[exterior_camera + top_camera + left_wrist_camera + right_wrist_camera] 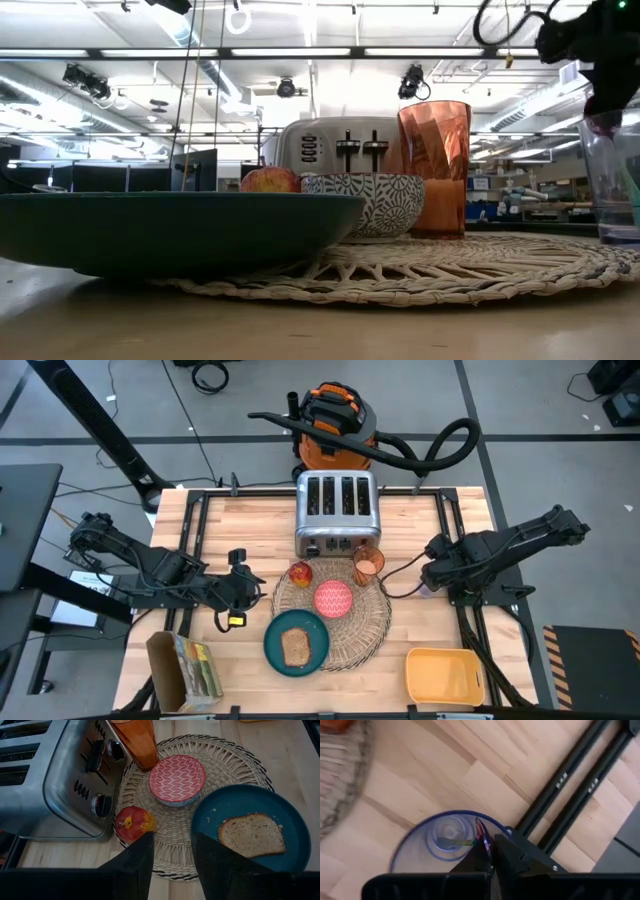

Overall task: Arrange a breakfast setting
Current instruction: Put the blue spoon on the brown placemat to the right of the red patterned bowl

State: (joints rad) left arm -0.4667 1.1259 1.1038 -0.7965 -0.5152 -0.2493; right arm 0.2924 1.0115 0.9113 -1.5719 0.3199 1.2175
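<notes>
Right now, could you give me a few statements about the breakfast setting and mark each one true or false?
1. The toast slice lies on the teal plate. True.
2. The apple sits inside the pink-red bowl. False: it rests on the placemat beside the bowl.
3. The orange cup stands upright near the toaster. True.
4. The right gripper is wide open. False: it is shut at the rim of a clear cup.

No readable text, brand or number anywhere. Small pale marks on black rails [570, 775] beside bench, possibly lettering, too blurred to read.
</notes>
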